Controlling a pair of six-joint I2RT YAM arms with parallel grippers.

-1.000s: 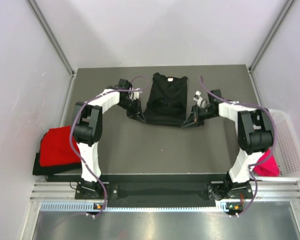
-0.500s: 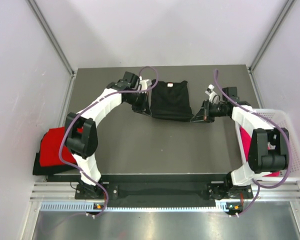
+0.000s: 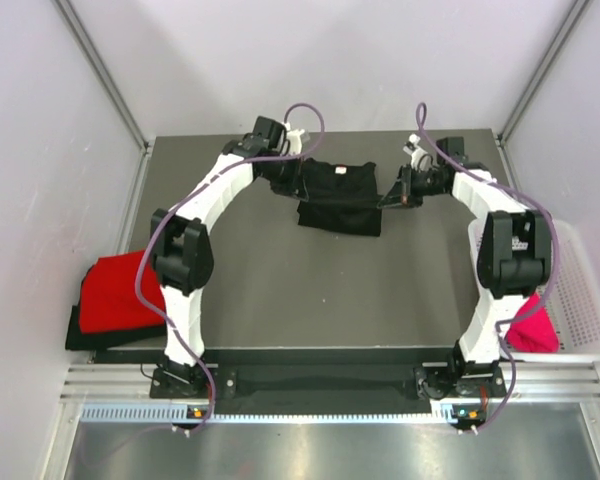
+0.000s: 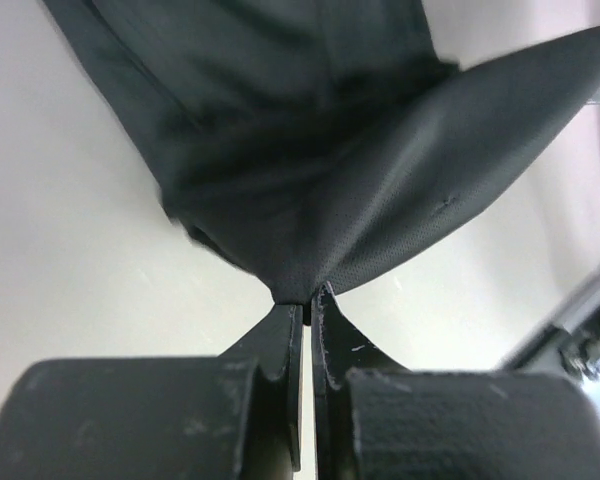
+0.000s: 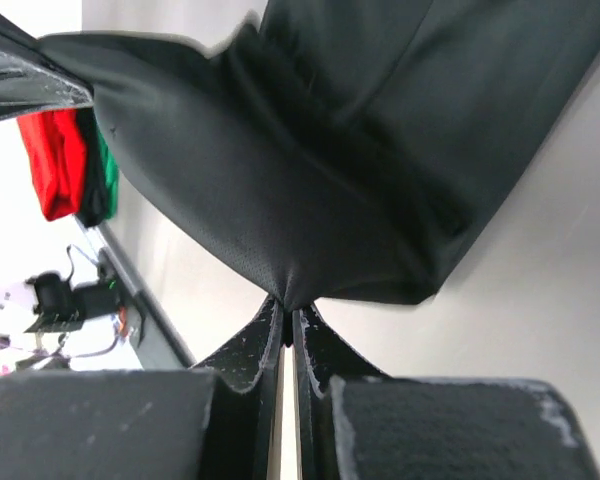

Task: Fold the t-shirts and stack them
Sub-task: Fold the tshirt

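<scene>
At the near left edge of the table [image 3: 320, 290] lies a folded red t-shirt [image 3: 115, 292]. It rests on a darker layer of cloth that shows along its near and left sides. In the right wrist view a strip of a green t-shirt [image 5: 102, 190] shows just beside the red one, though how the two are stacked cannot be told from there.

On the near right, off the table's right edge, stands a white mesh basket [image 3: 590, 300]. A magenta-pink t-shirt [image 3: 535, 330] is bunched in its near end, partly behind the right arm.

Both arms reach well away from their bases to the far part of the table, where the black t-shirt [image 3: 340, 195] lies at the centre. Its collar is toward the far side, and a small white neck label [image 3: 340, 170] shows there.

The left gripper [image 4: 305, 300] is at the shirt's left side. Its fingers are pressed almost together, pinching a corner of the black cloth, which rises to a point at their tips. The right gripper [image 5: 287, 310] is at the shirt's right side and has the opposite corner nipped the same way, fingers all but touching. The cloth fans out wide from each pinch and hangs in folds between the two grippers.
</scene>
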